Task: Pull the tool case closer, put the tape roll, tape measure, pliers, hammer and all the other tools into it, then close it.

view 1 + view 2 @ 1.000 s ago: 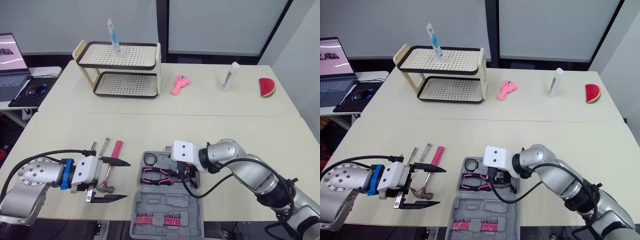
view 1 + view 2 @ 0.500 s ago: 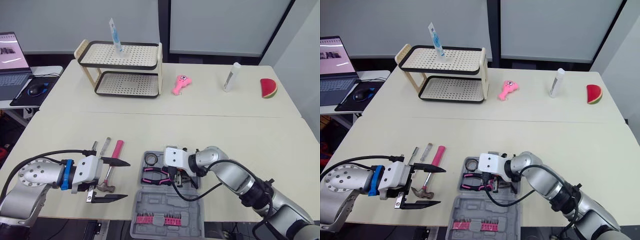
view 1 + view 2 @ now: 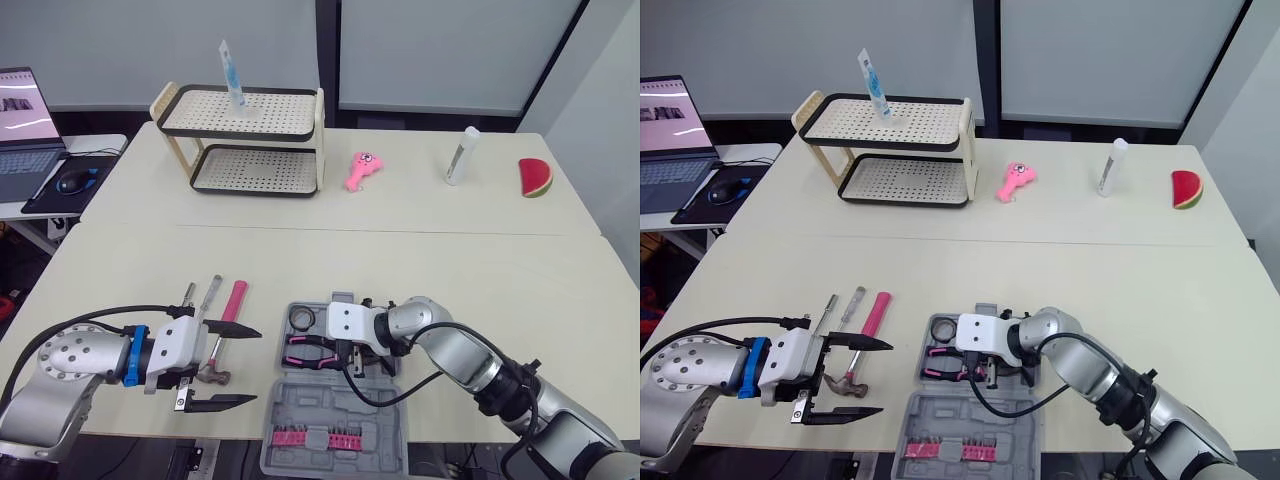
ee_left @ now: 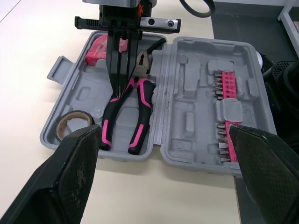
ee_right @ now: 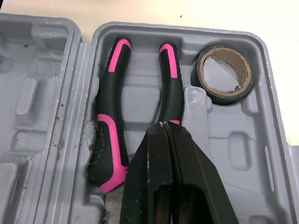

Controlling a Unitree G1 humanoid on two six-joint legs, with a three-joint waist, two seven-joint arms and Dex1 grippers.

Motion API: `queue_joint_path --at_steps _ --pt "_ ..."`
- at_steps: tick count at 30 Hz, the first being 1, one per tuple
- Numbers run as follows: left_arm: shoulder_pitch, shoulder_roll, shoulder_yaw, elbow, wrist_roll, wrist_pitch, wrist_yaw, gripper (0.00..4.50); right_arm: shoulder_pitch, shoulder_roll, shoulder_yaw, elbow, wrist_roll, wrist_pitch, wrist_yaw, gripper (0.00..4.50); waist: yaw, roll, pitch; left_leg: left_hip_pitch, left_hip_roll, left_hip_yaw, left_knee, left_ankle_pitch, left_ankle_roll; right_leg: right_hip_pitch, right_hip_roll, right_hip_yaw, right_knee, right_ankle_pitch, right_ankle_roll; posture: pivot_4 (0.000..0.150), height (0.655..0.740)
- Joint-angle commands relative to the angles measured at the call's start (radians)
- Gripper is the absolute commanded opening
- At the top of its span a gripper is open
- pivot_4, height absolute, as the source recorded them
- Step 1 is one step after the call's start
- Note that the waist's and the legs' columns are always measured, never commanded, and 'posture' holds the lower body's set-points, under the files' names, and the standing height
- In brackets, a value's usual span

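The grey tool case (image 3: 338,412) lies open at the table's front edge, lid side nearest me with a pink bit strip (image 3: 315,437). Its tray holds the tape roll (image 3: 299,319), black-and-pink pliers (image 5: 112,140) and a pink tool (image 4: 99,50) at the far end. My right gripper (image 5: 163,128) is shut, its tip resting on one handle of the pliers. The pink-handled hammer (image 3: 231,302) and two slim metal tools (image 3: 198,293) lie on the table left of the case. My left gripper (image 3: 225,365) stands wide open beside the hammer head (image 3: 210,377), holding nothing.
A two-tier rack (image 3: 245,140) with a tube on top stands at the back left. A pink toy (image 3: 360,168), a white bottle (image 3: 460,155) and a watermelon slice (image 3: 535,176) lie along the back. A laptop (image 3: 22,125) sits on a side table to the left.
My right gripper has shut and moved down into the case, ending on the pliers. The left gripper has stayed open in almost the same place.
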Motion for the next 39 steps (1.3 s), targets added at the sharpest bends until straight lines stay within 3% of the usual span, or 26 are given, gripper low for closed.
queue_joint_path --at_steps 1,9,17,24,30,39 --pt "0.007 -0.008 0.034 -0.009 -0.015 0.001 0.02 4.5 0.02 0.004 -0.007 0.032 -0.012 -0.04 0.008 0.02 0.0 0.0 0.0 0.0 0.0 0.0 0.0 0.0 0.0 0.0 0.0 0.0 0.0 0.0 0.0 0.15 0.735" --pt "0.059 -0.066 0.17 0.041 -0.05 0.103 0.19 4.5 0.093 -0.06 -0.226 -0.219 0.084 -0.069 0.006 0.02 0.001 0.0 0.0 -0.001 0.0 0.0 0.0 0.0 0.0 -0.001 -0.001 0.0 0.003 0.0 0.0 0.15 0.735" --pt "0.102 -0.164 0.401 0.18 -0.059 0.227 0.448 4.5 0.443 -0.215 -0.657 -0.458 0.185 -0.123 -0.067 0.02 0.007 -0.002 -0.001 0.0 0.0 -0.001 0.001 0.0 0.0 0.0 -0.001 -0.002 0.005 -0.001 -0.001 0.15 0.735" --pt "0.157 -0.195 0.528 0.36 -0.043 0.224 0.537 4.5 0.799 -0.267 -1.036 -0.403 0.266 -0.259 -0.036 0.02 0.006 -0.005 -0.003 0.004 0.0 0.0 0.001 0.0 0.0 0.003 -0.001 0.0 0.007 -0.001 -0.001 0.15 0.735" --pt "0.225 -0.226 0.562 0.429 -0.04 0.209 0.554 4.5 1.01 -0.24 -1.138 -0.325 0.276 -0.392 -0.007 0.02 0.004 -0.009 -0.008 0.005 0.0 0.002 0.001 0.0 0.0 0.003 0.0 0.002 0.007 -0.001 -0.001 0.15 0.735" --pt "0.291 -0.257 0.571 0.431 -0.052 0.213 0.55 4.5 1.029 -0.255 -1.126 -0.285 0.301 -0.423 0.012 1.88 0.001 -0.011 -0.01 0.009 0.0 0.005 -0.001 0.0 0.0 0.007 -0.001 0.005 0.003 -0.006 -0.002 0.15 0.735"
